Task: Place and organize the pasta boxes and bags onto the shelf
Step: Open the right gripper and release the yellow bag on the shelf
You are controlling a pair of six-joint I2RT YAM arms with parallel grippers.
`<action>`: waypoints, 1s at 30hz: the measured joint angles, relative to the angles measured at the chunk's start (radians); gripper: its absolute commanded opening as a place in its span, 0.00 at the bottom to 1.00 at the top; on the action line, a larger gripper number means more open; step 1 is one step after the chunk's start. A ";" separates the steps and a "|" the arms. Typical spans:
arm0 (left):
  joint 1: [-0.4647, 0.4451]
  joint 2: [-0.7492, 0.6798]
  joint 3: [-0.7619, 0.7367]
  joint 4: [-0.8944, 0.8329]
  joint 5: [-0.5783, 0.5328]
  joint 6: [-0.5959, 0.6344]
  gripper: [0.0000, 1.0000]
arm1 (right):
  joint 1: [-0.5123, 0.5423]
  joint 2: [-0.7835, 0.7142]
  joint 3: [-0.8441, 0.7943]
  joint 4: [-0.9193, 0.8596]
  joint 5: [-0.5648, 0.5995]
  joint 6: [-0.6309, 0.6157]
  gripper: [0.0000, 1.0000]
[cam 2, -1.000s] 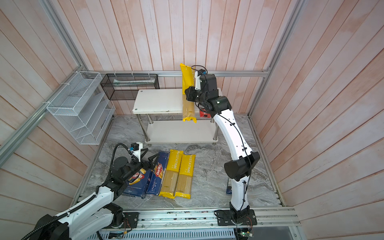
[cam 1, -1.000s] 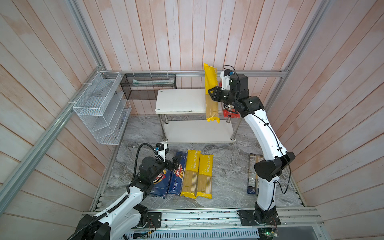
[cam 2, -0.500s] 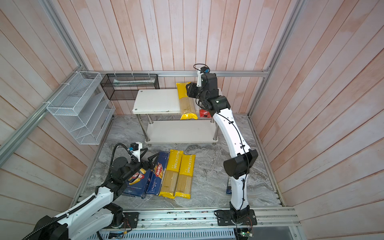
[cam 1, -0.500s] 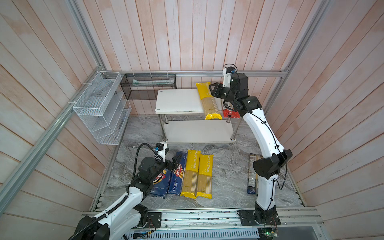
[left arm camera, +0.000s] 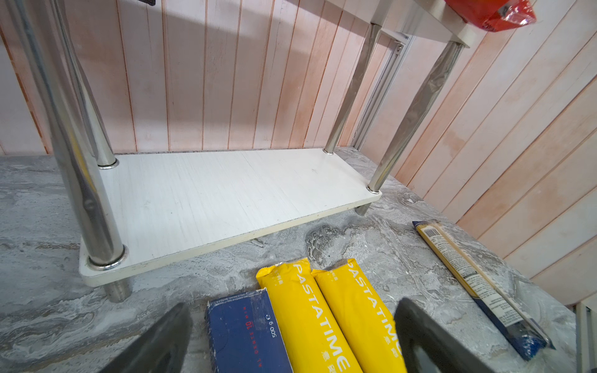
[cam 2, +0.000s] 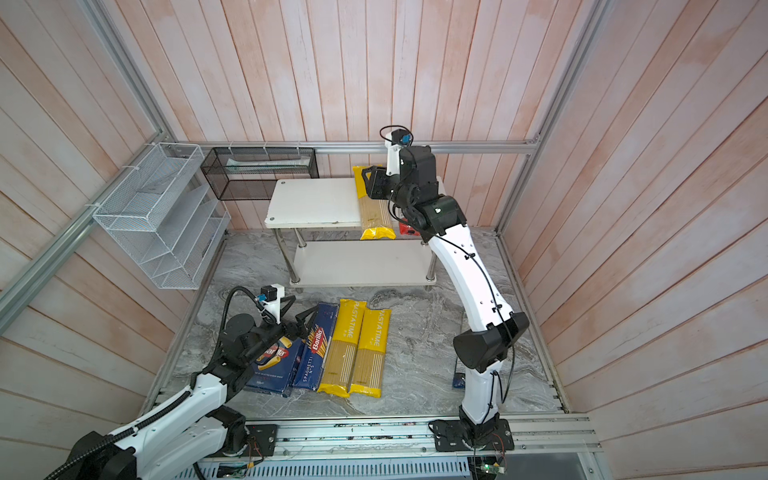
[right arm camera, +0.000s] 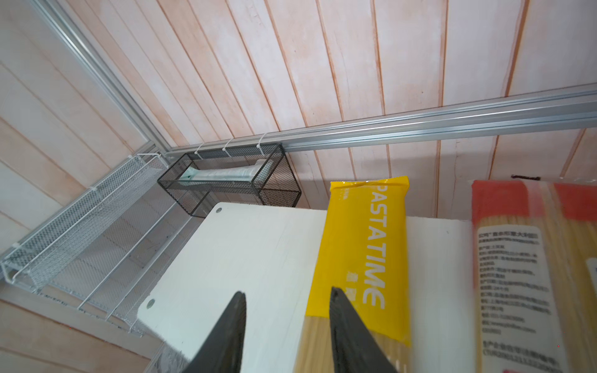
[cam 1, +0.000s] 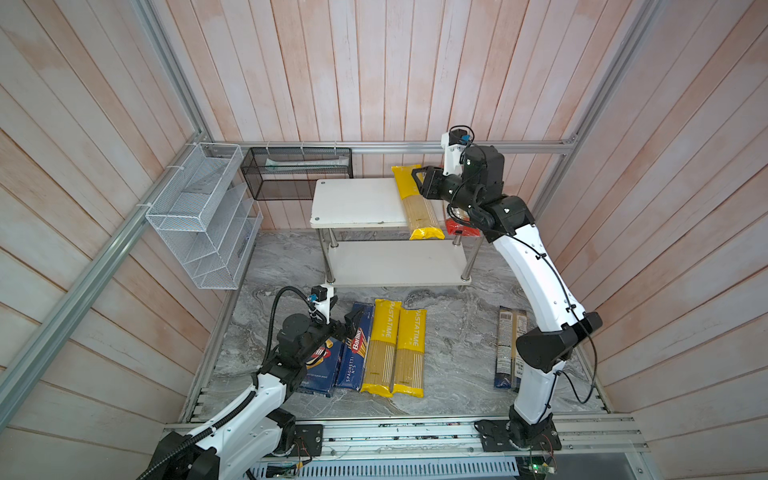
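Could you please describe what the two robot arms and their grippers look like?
Both arms are glossy white link shells joined by black joint housings. The right arm has a thin black cable clipped along it; the left arm carries a thick black cable loop. The right gripper and left gripper have black tapering fingers, each with a white camera mount and a blue plug.

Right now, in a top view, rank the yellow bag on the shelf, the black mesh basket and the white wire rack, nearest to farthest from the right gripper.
1. yellow bag, on the shelf top board, directly at the right gripper.
2. black mesh basket, on the back wall, further left.
3. white wire rack, on the left wall.
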 measured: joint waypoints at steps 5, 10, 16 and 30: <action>0.000 -0.006 -0.001 0.000 0.000 0.000 1.00 | 0.056 -0.145 -0.140 -0.005 0.023 -0.050 0.42; 0.000 -0.006 -0.004 0.000 0.000 0.000 1.00 | 0.104 -0.319 -0.352 0.006 0.031 -0.090 0.43; 0.000 -0.006 -0.008 0.002 0.000 0.000 1.00 | 0.126 -0.492 -0.581 0.024 -0.028 -0.090 0.43; 0.000 -0.004 -0.008 0.003 0.000 0.000 1.00 | 0.143 -0.522 -0.722 0.010 -0.070 -0.073 0.45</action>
